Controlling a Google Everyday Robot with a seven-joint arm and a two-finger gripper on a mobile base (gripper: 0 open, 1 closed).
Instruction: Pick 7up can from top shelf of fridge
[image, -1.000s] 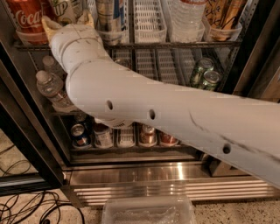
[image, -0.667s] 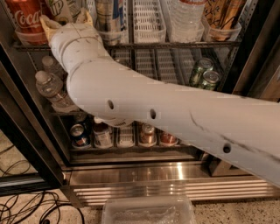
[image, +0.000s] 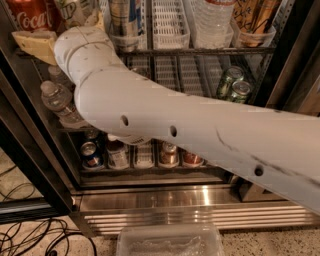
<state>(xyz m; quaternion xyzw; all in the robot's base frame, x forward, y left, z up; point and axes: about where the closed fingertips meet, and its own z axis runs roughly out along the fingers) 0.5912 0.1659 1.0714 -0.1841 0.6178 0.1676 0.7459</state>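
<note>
- The gripper (image: 62, 27), at the end of the white arm (image: 175, 125), sits just right of and below the red Coca-Cola can (image: 30, 16); it is open and not clasping anything.
- The 7up can (image: 72, 9) stands immediately right of the Coca-Cola can on the top shelf (image: 200, 50) of the fridge (image: 200, 200).

The top shelf (image: 200, 51) carries, from left to right, a Coke can (image: 30, 17), the 7up can (image: 70, 10), a blue-and-silver can (image: 125, 17), a white lane (image: 170, 25), a water bottle (image: 212, 20) and a patterned can (image: 255, 17). The gripper (image: 61, 27) is at the shelf's left end, at the 7up can. Below the fridge (image: 200, 200), the speckled floor (image: 280, 245) carries black cables (image: 30, 240) at the left and a clear plastic tub (image: 170, 242) in the middle.
</note>
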